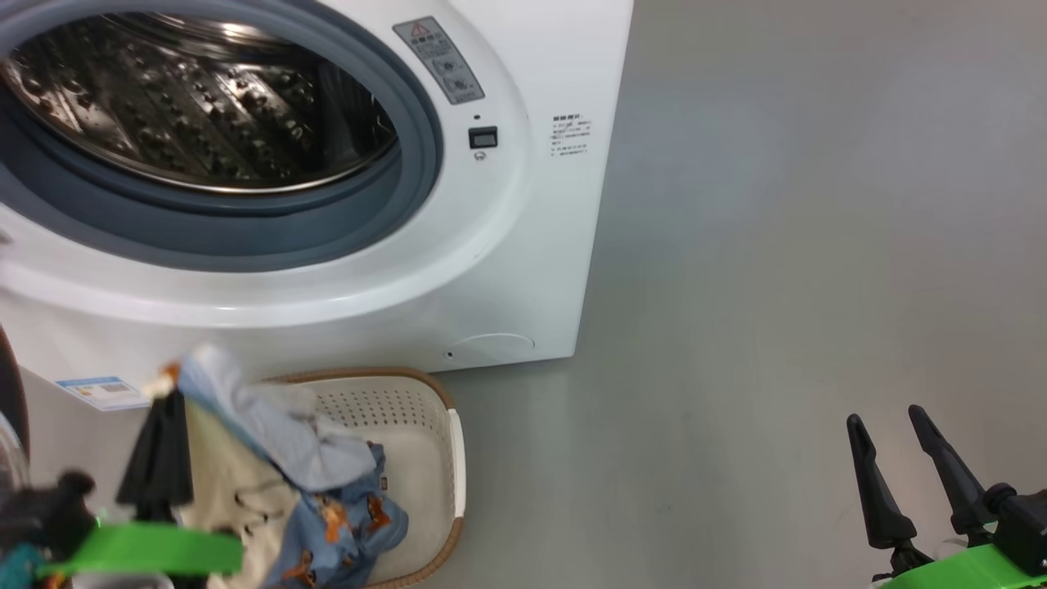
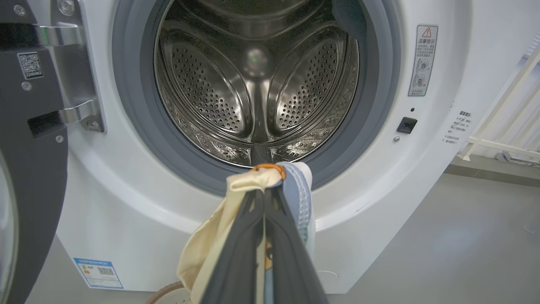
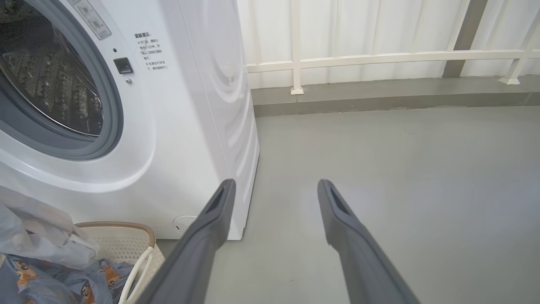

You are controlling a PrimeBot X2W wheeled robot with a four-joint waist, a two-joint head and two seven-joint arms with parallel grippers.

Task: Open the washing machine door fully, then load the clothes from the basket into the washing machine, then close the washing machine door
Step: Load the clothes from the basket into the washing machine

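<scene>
Left gripper (image 2: 265,198) pinched shut on bunched clothes (image 2: 202,249), seemingly cream and blue together, held facing the drum (image 2: 257,84) for loading; right gripper (image 3: 276,185) splayed, idle.

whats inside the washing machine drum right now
The perforated steel drum of the big white front-loading washing machine shows bare metal, no laundry. Its lowest front part is covered by the cream and light blue clothes pinched in the left fingers.
</scene>
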